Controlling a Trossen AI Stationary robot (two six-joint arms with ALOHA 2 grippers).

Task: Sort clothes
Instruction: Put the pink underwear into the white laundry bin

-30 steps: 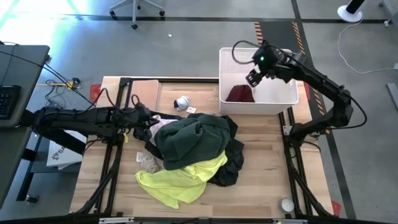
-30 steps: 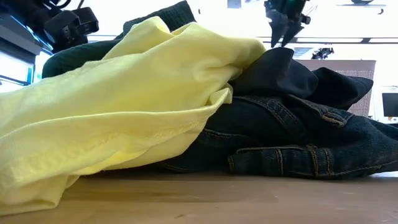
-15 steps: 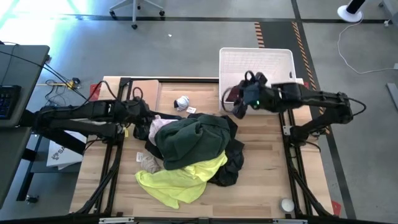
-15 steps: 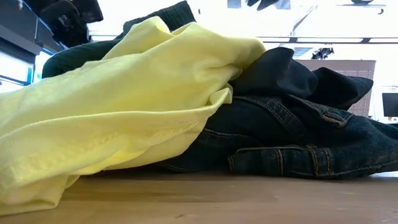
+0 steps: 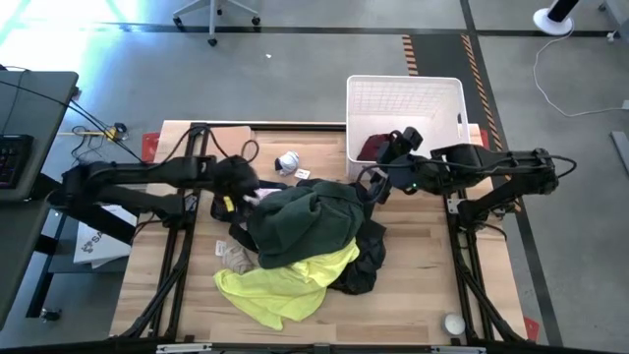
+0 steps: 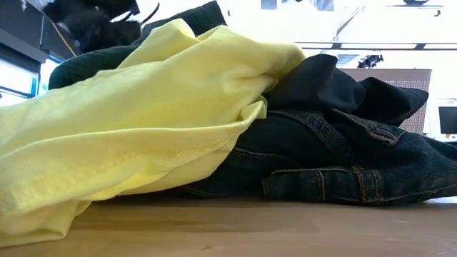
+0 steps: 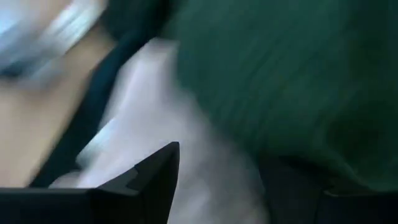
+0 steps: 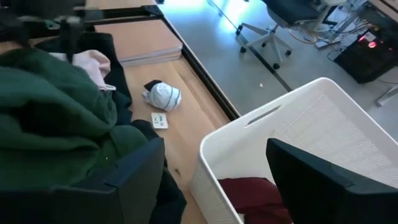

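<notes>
Wooden surface (image 5: 413,256) carries the clothes (image 5: 305,231). Left hand (image 5: 239,192), fingers apart, sits at the pile's pink garment (image 8: 93,65). Right hand (image 5: 378,182), open, hovers between pile and bin (image 5: 403,98); only overhead and its wrist view show the maroon piece (image 5: 378,147) inside.

Both arms are dark, nearly black, built of slim tubular links joined by chunkier rounded joints, with thin black cables looping off them near the wrists. The right claw (image 5: 381,183) carries a small green light on its wrist housing and ends in flat, matte black, angular fingers (image 8: 134,174). The left claw (image 5: 239,200) has a small yellow mark, and its fingers (image 7: 158,171) are black with a stepped, notched edge.
</notes>
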